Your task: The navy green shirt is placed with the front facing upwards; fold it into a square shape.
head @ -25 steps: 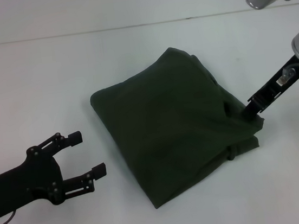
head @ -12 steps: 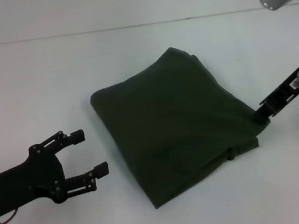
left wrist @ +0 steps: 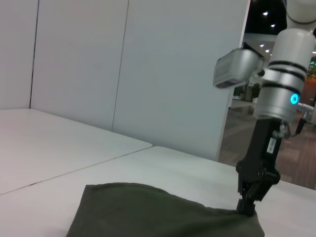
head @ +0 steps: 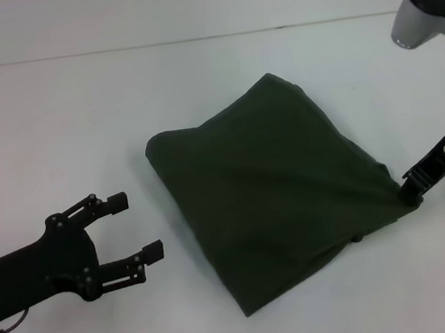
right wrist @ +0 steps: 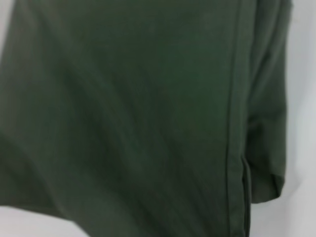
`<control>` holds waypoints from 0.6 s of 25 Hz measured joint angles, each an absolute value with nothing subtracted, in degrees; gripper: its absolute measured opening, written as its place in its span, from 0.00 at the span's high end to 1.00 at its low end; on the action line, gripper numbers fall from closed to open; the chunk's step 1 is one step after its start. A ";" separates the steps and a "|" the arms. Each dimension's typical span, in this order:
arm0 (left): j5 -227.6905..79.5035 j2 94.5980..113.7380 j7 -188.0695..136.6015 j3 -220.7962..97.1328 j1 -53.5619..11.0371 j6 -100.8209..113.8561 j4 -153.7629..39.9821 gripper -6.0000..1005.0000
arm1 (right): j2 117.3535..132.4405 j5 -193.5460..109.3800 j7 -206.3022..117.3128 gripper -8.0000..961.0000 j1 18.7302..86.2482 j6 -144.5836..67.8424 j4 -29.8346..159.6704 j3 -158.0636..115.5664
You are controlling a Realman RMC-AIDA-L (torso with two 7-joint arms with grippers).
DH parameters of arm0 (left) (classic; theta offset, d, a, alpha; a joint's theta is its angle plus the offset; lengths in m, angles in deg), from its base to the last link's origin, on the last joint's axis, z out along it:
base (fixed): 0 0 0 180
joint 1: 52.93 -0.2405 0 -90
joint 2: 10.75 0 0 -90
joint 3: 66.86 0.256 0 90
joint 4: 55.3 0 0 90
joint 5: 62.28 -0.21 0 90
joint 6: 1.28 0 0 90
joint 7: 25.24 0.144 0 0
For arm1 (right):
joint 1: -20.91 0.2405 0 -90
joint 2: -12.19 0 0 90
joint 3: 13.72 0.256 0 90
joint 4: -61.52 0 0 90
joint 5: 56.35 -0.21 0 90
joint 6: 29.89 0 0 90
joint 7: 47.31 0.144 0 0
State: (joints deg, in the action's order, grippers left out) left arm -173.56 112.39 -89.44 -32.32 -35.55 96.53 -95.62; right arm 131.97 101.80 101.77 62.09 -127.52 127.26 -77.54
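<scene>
The right claw (head: 410,192) pinches a corner of the folded navy green shirt (head: 270,189) in the middle of the table (head: 55,122), likely to straighten it. The left claw (head: 136,226) waits spread near the table's left edge.

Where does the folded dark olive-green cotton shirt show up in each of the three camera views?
Head view: the folded dark olive-green cotton shirt lies mid-table, its right corner pinched by the right gripper.
Left wrist view: along the bottom edge, the right gripper at its far corner.
Right wrist view: it fills nearly the whole picture.
Shared landmark: the white table, seen in all three views.
</scene>
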 joint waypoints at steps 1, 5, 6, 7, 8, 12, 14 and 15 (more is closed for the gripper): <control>-173.55 112.39 -89.42 -32.32 -35.51 96.52 -95.59 0.07 | 131.98 102.36 101.77 0.97 62.07 -126.57 126.53 -77.72; -173.56 112.39 -89.46 -32.32 -35.48 96.48 -95.66 0.07 | 131.98 104.03 101.82 0.98 61.88 -123.29 125.61 -78.07; -173.56 112.39 -89.48 -32.32 -35.47 96.48 -95.66 0.07 | 131.98 104.09 101.78 0.98 61.78 -122.63 125.61 -78.09; -173.56 112.39 -89.48 -32.32 -35.45 96.47 -95.65 0.07 | 131.98 104.08 101.68 0.98 61.70 -121.88 125.53 -78.11; -173.56 112.39 -89.49 -32.32 -35.43 96.47 -95.64 0.07 | 131.98 104.09 101.52 0.97 61.70 -121.34 125.23 -78.20; -173.55 112.39 -89.51 -32.35 -35.31 96.30 -95.46 0.07 | 131.98 104.15 100.79 0.97 61.80 -119.52 124.13 -79.15; -173.55 112.39 -89.55 -32.38 -35.29 96.10 -95.41 0.07 | 131.96 104.02 100.63 0.97 61.81 -119.48 124.34 -79.36; -173.55 112.39 -89.60 -32.45 -35.29 95.99 -95.40 0.07 | 131.91 103.90 100.54 0.97 61.82 -119.73 124.67 -79.29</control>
State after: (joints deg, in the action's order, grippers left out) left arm -173.55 112.39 -89.60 -32.45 -35.29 95.99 -95.40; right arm 131.91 103.90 100.54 61.82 -119.73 124.67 -79.29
